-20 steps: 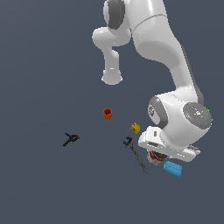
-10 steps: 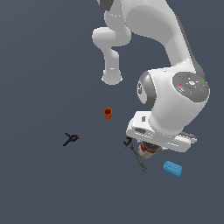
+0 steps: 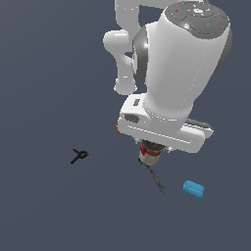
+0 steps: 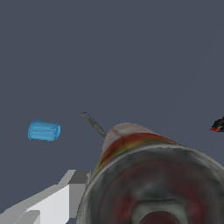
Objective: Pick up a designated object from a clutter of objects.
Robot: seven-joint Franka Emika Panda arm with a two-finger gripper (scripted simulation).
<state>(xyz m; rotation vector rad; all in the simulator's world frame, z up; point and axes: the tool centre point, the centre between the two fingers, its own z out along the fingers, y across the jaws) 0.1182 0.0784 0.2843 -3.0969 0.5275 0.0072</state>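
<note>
- The clamp [image 3: 79, 156] is lying alone toward the exterior view's left, well apart from everything else, so it is posing no obstacle.
- The can [image 3: 149, 152] is showing just under the gripper [image 3: 153, 145], tucked beneath the big white wrist housing; only its red and white side and lower end are visible there.
- The fingers themselves are hidden in the exterior view and only partly showing in the wrist view, so I cannot tell for certain whether they are clenched on the can or merely around it, though the can sitting tight below the hand suggests a grasp.
- The wrench [image 3: 154, 176] is running from just below the can toward the exterior view's right, and whether it is touching the can is unclear; a straight vertical lift, with no sideways drag, is looking like the cleanest way to avoid snagging it.
- The blue block [image 3: 193, 189] is lying farther right, apart from the wrench tip.
- The wrist view is filling in what the exterior view is hiding: the can [image 4: 148, 175] is looming very close to the lens, its dark end facing the camera, with a white finger part [image 4: 52, 201] beside it.
- The exterior view alone is showing the whole arm posture above the clutter.
</note>
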